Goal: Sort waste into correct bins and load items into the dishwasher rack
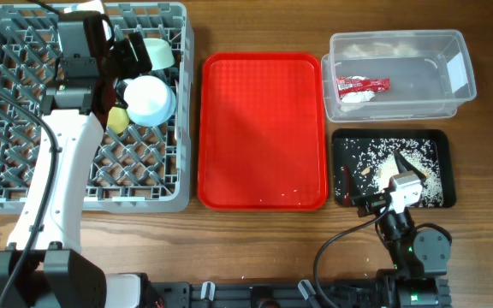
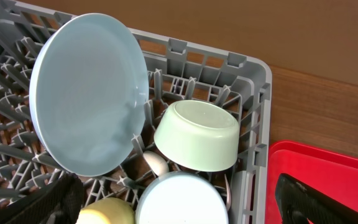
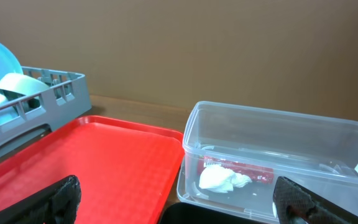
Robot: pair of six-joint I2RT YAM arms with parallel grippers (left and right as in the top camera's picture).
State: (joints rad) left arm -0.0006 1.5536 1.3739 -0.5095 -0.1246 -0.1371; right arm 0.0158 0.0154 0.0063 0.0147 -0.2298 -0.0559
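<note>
Plate (image 2: 89,93) upright beyond left pincer (image 2: 179,202)

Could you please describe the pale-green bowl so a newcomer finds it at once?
Start at the grey dishwasher rack, left in the overhead view. Near its upper right corner, beside the upright light-blue plate, lies the pale-green bowl, tipped over. Its neighbours are a light-blue bowl and a yellow cup; only it is green.
</note>
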